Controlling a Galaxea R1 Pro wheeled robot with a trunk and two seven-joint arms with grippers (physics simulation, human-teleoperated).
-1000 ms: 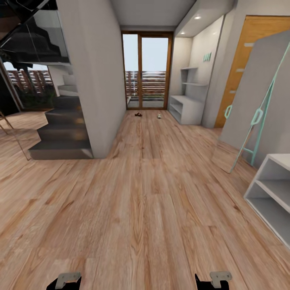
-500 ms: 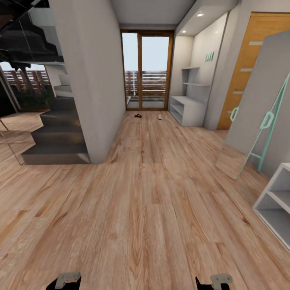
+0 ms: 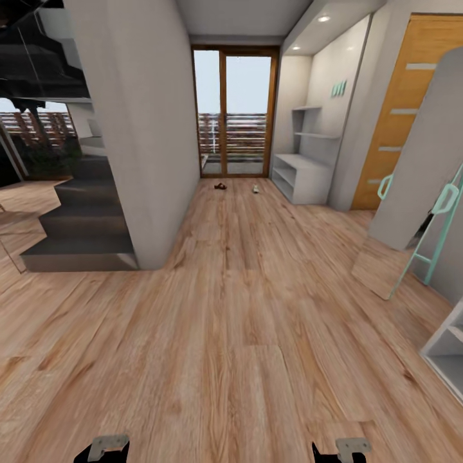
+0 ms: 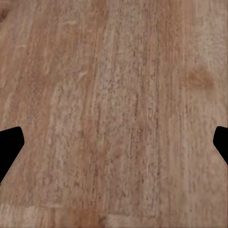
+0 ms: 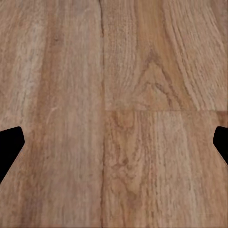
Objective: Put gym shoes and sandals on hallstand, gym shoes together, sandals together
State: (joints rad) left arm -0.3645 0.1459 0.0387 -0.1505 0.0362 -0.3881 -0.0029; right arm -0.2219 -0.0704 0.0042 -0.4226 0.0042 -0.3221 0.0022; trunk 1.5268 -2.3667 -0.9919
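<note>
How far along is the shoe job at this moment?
Nothing is placed yet. A dark sandal and a pale gym shoe lie on the corridor floor far ahead, near the glass door. Both wrist views show open fingertips over bare planks, nothing held. Left: reaching the shoes, then every pick and placement on the hallstand.

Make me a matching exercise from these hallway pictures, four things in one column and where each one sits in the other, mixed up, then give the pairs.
1. dark sandals
2. gym shoe
3. dark staircase
4. orange wooden door

A. far right, beyond the teal-framed mirror
B. far floor, nearer the grey rack
C. left, behind the grey wall
D. far floor, before the glass door

Pairs: 1-D, 2-B, 3-C, 4-A
</note>
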